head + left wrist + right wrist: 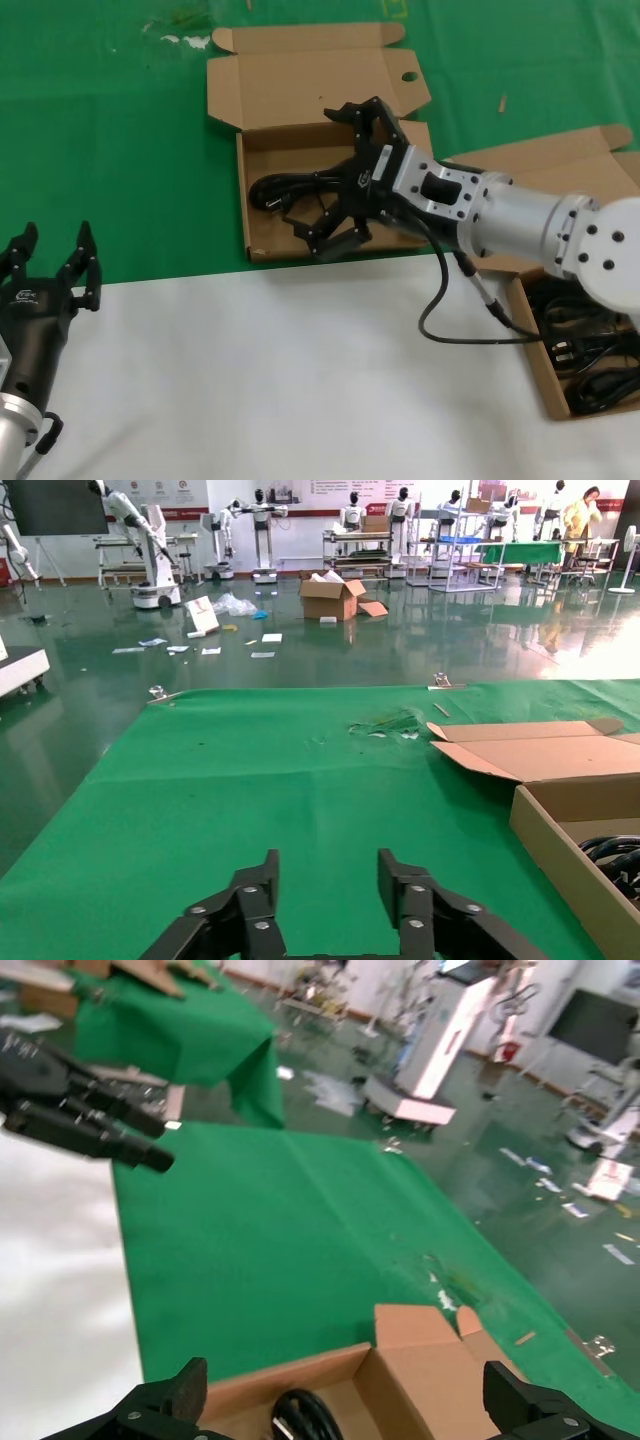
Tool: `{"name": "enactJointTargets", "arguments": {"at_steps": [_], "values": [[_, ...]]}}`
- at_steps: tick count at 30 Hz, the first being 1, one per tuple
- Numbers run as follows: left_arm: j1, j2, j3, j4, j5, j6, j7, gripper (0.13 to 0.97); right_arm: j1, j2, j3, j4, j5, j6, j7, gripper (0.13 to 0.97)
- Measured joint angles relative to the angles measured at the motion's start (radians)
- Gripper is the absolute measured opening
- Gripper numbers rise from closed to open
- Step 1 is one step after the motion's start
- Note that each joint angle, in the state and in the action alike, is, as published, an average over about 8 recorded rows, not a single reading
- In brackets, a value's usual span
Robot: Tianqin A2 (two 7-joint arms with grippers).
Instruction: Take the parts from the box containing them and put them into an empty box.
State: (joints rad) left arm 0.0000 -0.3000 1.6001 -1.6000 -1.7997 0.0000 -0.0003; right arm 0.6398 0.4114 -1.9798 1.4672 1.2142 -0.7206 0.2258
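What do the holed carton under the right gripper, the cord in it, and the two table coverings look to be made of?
Carton: plain brown corrugated cardboard, matte, with folded tabs. Cord lying in it: black, slightly glossy sheath, likely rubber or PVC. Green covering: seemingly cloth, matte and faintly creased. White covering: smooth, matte; cloth or paper, unclear. Right gripper, open above the carton: black fingers, apparently metal or plastic.

Layout of cartons, cords and grippers on the table

We find the holed carton [262,150] at centre rear with one cord [285,190] in it; our right gripper [340,180], jaws spread, hangs over that carton; the askew carton [545,375] sits at far right holding the remaining cords [590,360]; our left gripper [50,265] waits at left, its fingers over the green covering
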Motion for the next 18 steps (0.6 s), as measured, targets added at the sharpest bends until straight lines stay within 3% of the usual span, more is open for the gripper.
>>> {"name": "enactJointTargets", "arguments": {"at_steps": [4, 8, 16, 18], "values": [[0.000, 0.000, 0.000, 0.000, 0.000, 0.000, 0.000, 0.419, -0.044, -0.008, 0.027, 0.009, 0.040, 0.050, -0.016, 0.951], [0.000, 0.000, 0.000, 0.000, 0.000, 0.000, 0.000, 0.419, -0.089, -0.016, 0.053, 0.019, 0.081, 0.100, -0.031, 0.961], [0.000, 0.000, 0.000, 0.000, 0.000, 0.000, 0.000, 0.635, -0.179, -0.031, 0.107, 0.037, 0.164, 0.202, -0.063, 0.966], [0.000, 0.000, 0.000, 0.000, 0.000, 0.000, 0.000, 0.657, -0.201, -0.035, 0.120, 0.042, 0.184, 0.227, -0.071, 0.966]]}}
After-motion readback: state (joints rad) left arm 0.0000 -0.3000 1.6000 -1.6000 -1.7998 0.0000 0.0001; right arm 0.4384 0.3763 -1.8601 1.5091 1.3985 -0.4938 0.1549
